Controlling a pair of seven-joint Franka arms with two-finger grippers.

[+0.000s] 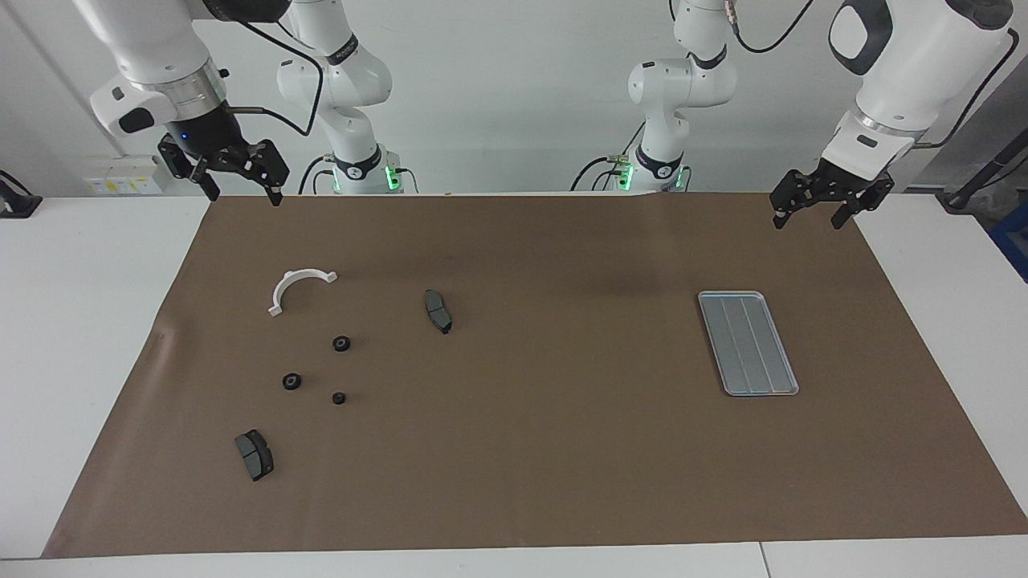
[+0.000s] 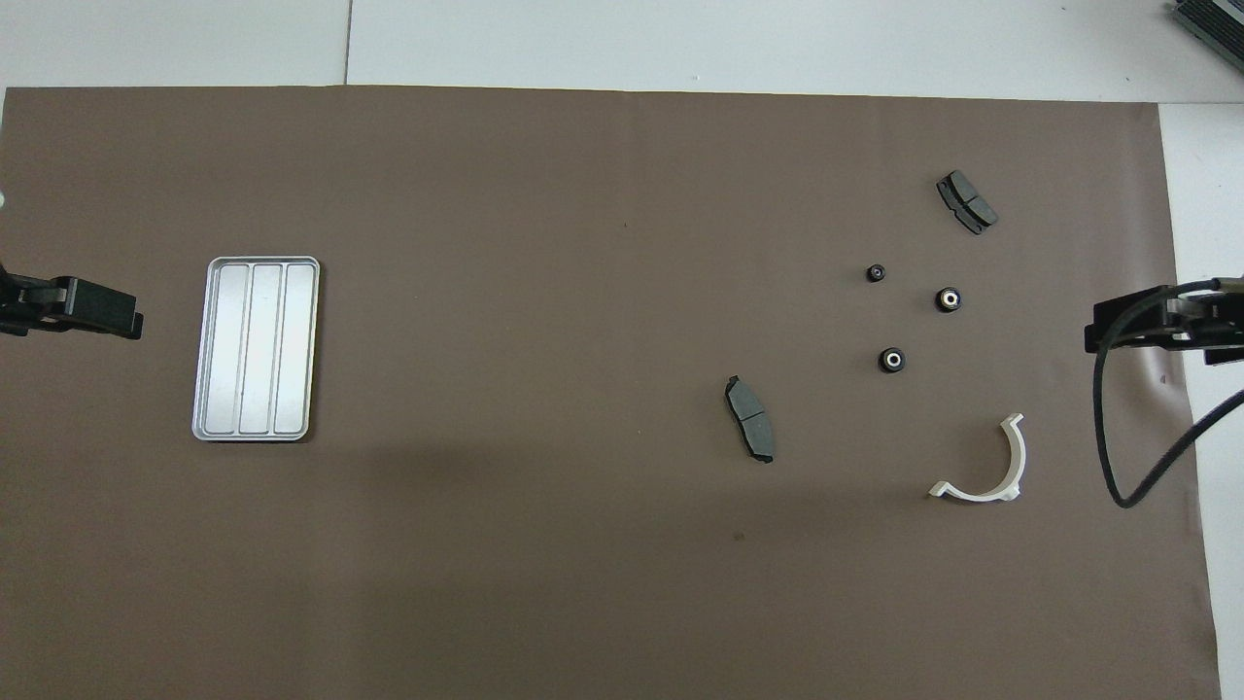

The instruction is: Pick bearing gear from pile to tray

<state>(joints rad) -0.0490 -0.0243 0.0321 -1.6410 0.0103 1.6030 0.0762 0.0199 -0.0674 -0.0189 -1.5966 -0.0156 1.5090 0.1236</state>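
The pile lies toward the right arm's end: a white half-ring bracket (image 1: 299, 289) (image 2: 986, 467), two dark grey brake pads (image 1: 438, 311) (image 1: 254, 454), and three small black round pieces (image 1: 342, 343) (image 1: 291, 381) (image 1: 339, 397), which also show in the overhead view (image 2: 892, 360). The silver grooved tray (image 1: 747, 343) (image 2: 257, 348) lies empty toward the left arm's end. My right gripper (image 1: 245, 197) (image 2: 1098, 335) hangs open and empty over the paper's edge beside the pile. My left gripper (image 1: 807, 221) (image 2: 126, 326) hangs open and empty beside the tray.
Brown paper (image 1: 562, 449) covers the white table (image 1: 80, 321). A black cable (image 2: 1127, 467) loops down from the right arm. Both arm bases (image 1: 361, 172) (image 1: 654, 172) stand at the table's robot edge.
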